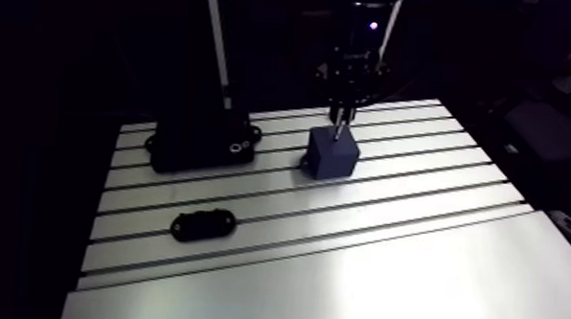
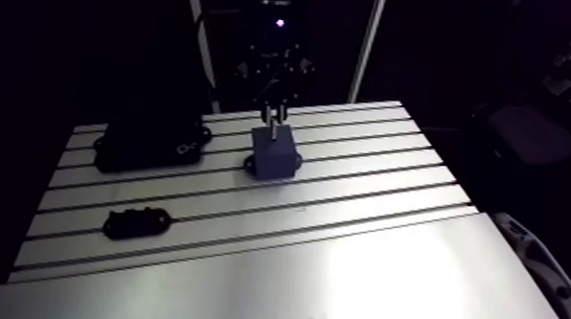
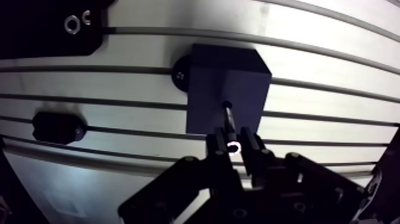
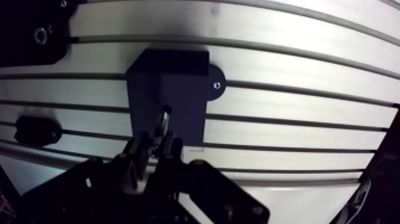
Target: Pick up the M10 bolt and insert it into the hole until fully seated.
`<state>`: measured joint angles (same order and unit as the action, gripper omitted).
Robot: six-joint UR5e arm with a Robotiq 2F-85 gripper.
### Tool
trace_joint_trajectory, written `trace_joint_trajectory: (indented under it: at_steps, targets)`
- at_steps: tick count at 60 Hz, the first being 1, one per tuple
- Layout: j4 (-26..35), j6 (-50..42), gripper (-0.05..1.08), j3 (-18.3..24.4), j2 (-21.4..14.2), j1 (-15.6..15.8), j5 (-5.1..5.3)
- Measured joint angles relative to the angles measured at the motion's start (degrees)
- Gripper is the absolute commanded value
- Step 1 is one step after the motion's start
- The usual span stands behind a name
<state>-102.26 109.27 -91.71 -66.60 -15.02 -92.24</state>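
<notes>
The hand [image 3: 234, 146] is clamped on the M10 bolt [image 3: 229, 122], which points tip-first at the top of the dark block [image 3: 208, 89] on the counter [image 3: 333, 42], its tip at the hole [image 4: 166, 109] there; whether it has entered I cannot tell. The risk is tilt: a shank off the hole's axis could bind on the rim, slip in the grip, or stop short of seating.

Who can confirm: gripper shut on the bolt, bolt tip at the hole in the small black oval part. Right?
Not quite. The gripper is shut on the bolt, but its tip is at the hole in the dark blue block, not in the small black oval part, which lies apart from it. The wrist view shows it.
</notes>
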Motion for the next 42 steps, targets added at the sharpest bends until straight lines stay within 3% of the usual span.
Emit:
trace_joint_trajectory:
  at_steps: [42]
  targets:
    - [-0.1,-0.3,1.08,-0.3,0.1,-0.3,0.02]
